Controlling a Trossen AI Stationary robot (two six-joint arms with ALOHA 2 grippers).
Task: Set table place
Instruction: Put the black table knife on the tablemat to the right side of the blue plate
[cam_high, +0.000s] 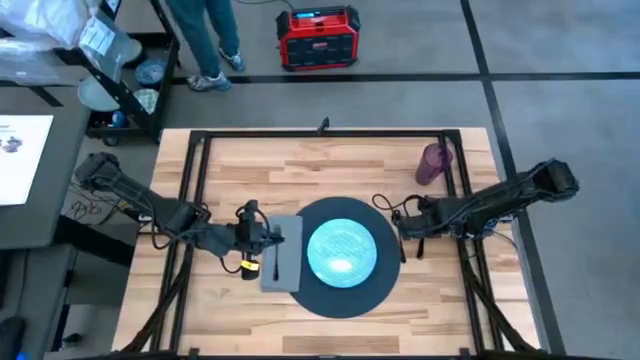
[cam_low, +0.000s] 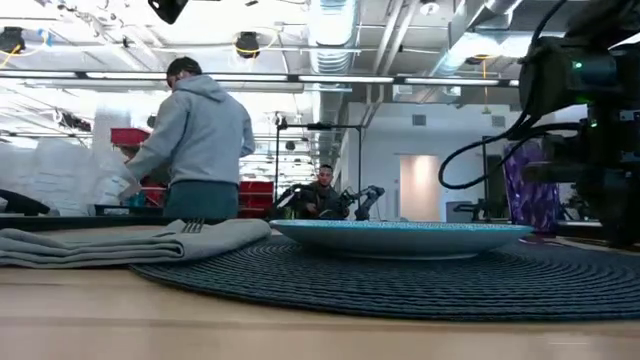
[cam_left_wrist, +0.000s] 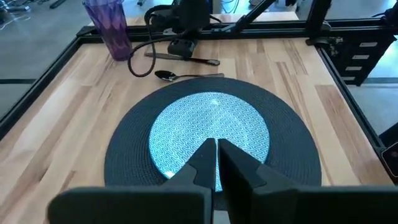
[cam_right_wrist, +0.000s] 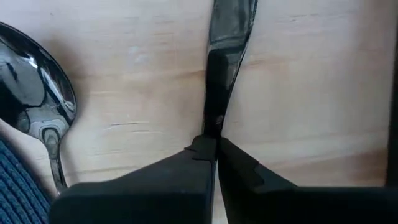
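A teal plate (cam_high: 342, 250) sits on the dark round mat (cam_high: 345, 295), with the grey napkin (cam_high: 283, 262) at the mat's left edge. A fork (cam_low: 190, 226) lies on the napkin. My left gripper (cam_left_wrist: 216, 155) is shut and empty, above the napkin (cam_high: 262, 236). To the right of the mat lie the spoon (cam_left_wrist: 186, 75) and the knife (cam_left_wrist: 202, 60), side by side. My right gripper (cam_right_wrist: 211, 146) points down and is shut on the knife. The purple cup (cam_high: 433, 163) stands at the far right. My right gripper pinches the knife (cam_right_wrist: 215, 112) between its two fingers, about the middle of its length as the left wrist view shows. The fingers come from above, pointing down. The knife lies level at the tabletop; I cannot tell whether it is lifted off the wood.
The black tube frame (cam_high: 320, 134) runs around the tabletop. A dark side desk (cam_high: 30, 160) stands at the left. A red case (cam_high: 318, 38) and a person (cam_low: 195, 140) are beyond the far edge. Bare wood (cam_high: 330, 165) lies between mat and far edge.
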